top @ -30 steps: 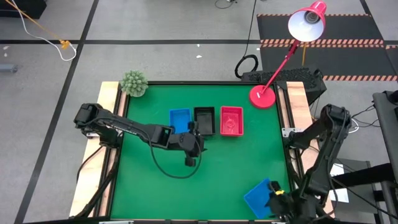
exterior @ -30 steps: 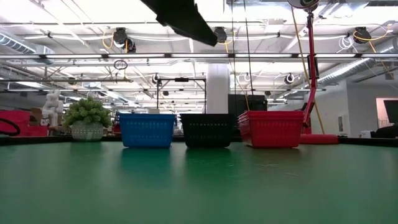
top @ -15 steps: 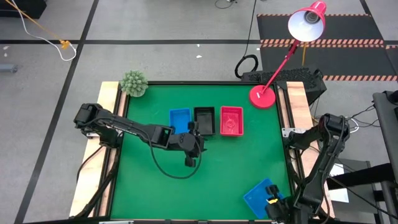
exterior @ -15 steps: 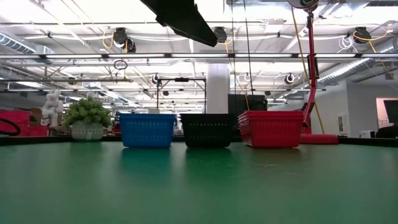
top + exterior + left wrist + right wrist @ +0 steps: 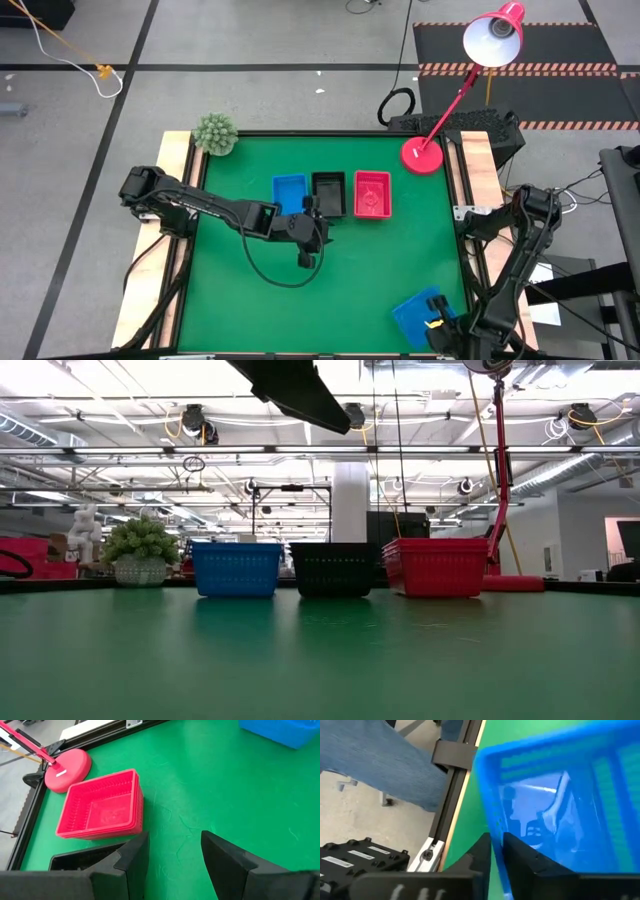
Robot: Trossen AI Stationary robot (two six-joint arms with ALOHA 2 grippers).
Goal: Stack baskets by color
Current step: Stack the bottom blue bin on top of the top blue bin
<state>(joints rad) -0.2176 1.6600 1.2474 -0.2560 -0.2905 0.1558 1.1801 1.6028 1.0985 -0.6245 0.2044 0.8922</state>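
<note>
Since the earlier frame, right gripper point(image 5: 492, 851) fingers have narrowed onto the blue basket point(image 5: 418, 317) wall at the counter point(image 5: 350, 270) near corner. Light, stiff mesh: grip the rim. Left gripper point(image 5: 172, 857) fingers wide, empty.

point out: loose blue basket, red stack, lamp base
Loose blue basket point(image 5: 415, 318), high view, on its floor, near the table's front right corner.
Red stack point(image 5: 102, 809), left wrist view, on the top basket's floor.
Lamp base point(image 5: 422, 155), high view, on the middle of the round disc.

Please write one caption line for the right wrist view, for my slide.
Right pincer closing on the wall of a blue basket at the table edge.
</note>
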